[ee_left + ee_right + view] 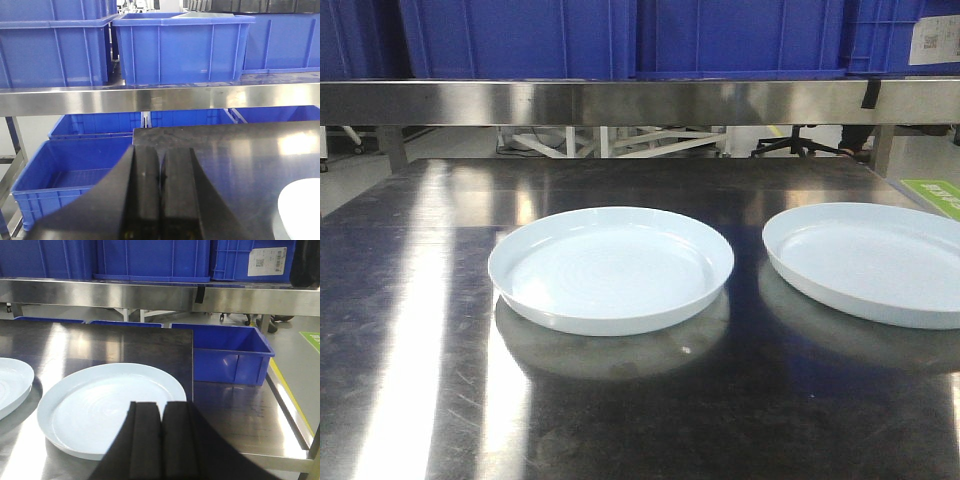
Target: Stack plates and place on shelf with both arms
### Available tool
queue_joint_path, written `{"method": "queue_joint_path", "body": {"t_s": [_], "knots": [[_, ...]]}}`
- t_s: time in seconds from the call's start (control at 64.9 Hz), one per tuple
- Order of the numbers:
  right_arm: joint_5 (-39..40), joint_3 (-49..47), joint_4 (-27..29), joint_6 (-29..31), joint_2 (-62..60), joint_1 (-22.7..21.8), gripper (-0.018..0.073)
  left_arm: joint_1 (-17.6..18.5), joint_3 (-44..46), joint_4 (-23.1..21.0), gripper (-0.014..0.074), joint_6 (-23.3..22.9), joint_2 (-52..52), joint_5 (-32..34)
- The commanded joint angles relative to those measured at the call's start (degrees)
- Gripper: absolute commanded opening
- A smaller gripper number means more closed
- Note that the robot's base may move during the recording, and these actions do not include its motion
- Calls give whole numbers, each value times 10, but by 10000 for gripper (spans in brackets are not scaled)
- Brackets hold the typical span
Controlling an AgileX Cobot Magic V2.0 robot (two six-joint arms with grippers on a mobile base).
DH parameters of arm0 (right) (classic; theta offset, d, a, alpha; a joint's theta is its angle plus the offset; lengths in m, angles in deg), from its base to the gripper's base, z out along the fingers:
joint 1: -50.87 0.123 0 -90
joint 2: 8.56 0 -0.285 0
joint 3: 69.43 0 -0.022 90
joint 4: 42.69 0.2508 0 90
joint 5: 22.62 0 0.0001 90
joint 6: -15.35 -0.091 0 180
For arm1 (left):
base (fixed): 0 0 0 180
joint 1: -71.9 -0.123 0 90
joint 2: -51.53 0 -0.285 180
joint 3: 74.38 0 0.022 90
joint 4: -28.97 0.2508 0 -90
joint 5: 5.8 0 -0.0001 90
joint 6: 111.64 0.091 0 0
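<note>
Two pale bluish-white plates lie apart on the steel tabletop. The left plate (610, 268) is at the table's middle; its edge shows in the right wrist view (11, 385) and in the left wrist view (300, 207). The right plate (870, 258) is cut by the frame's right edge and lies under my right gripper (161, 407). That gripper is shut and empty, over the plate's near rim (100, 407). My left gripper (161, 155) is shut and empty, above the table's left part. The shelf rail (640, 100) runs across behind the table.
Big blue crates (620, 35) stand on the shelf. More blue crates sit low, to the table's left (70, 175) and beyond its right end (230, 352). The tabletop (440, 350) is scratched steel. A lower steel ledge (250, 425) lies to the right.
</note>
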Motion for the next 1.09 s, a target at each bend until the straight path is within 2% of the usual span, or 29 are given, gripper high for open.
{"method": "queue_joint_path", "body": {"t_s": [0.0, 0.185, 0.37, 0.539, 0.878, 1.079], "knots": [[57, 0, -5, 0, -8, 0, 52, -1, 17, 0, 83, 0, 2, 45], [76, -12, 9, -3, -8, 0, 52, -1, 17, 0, 83, 0, 2, 45], [-78, -98, 25, 0, 7, 0, 52, -1, 17, 0, 83, 0, 2, 45], [-260, -192, 31, -3, 100, 0, 52, -1, 17, 0, 83, 0, 2, 45], [-335, -307, 82, -3, 341, 0, 52, -1, 17, 0, 83, 0, 2, 45], [-357, -356, 145, 0, 472, 0, 52, -1, 17, 0, 83, 0, 2, 45]]}}
